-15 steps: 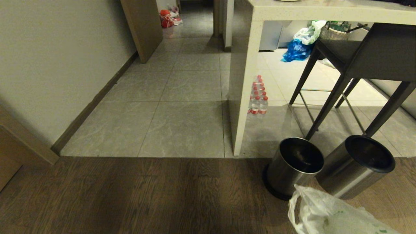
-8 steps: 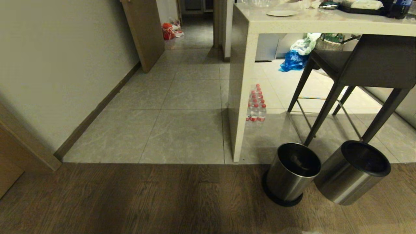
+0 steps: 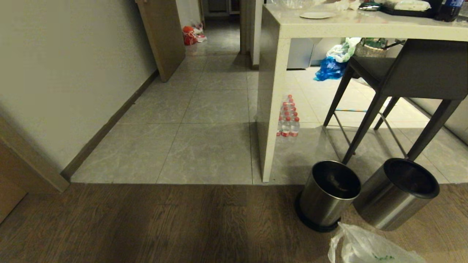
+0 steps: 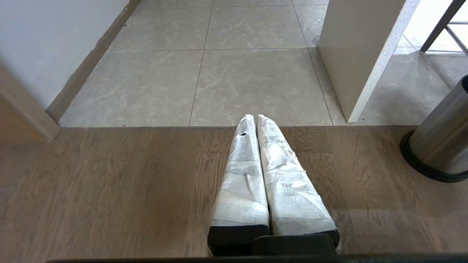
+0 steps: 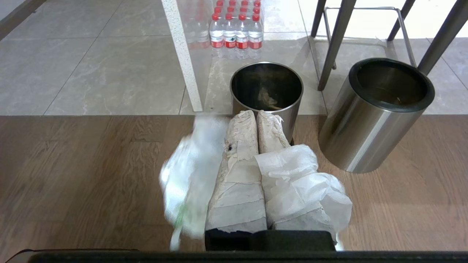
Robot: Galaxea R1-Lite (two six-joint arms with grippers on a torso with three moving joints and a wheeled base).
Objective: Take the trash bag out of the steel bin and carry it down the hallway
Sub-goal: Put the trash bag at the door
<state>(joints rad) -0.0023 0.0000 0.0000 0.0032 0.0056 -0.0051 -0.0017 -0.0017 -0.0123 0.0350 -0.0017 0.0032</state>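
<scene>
- Far left of the head view: plain cream wall [image 3: 65,73] with a dark baseboard along its foot, and a brown door frame [image 3: 162,36] leaning into view further back.
- Hallway [image 3: 204,109] of large grey marbled tiles running away past the door frame; red bag [image 3: 189,34] lying on the tiles at its far end.
- Brown wood-plank floor [image 3: 146,219] across the near part of the scene, meeting the grey tiles in a straight seam.
- Left gripper [image 4: 255,117] seen only in the left wrist view: wrapped fingers pressed together, nothing between them, poised over the plank floor with tips near the seam.
- White table [image 3: 278,91] right of the hallway; pack of red-capped water bottles [image 3: 287,118] on the tiles just beside its leg, dark chair [image 3: 402,73] further right, blue bag [image 3: 329,67] behind.
- Steel bin [image 3: 329,195] standing upright at the seam near the table leg, black base showing, bits of litter lying inside; steel sleeve [image 3: 398,191] with its thick black rim tilted just beside it on the right.
- Right gripper [image 5: 256,114] clamped together on the trash bag [image 5: 190,179], crinkled plastic bunched over and beside the wrapped fingers, out of the bin and just in front of it; bag's edge also showing at the lower right of the head view.
</scene>
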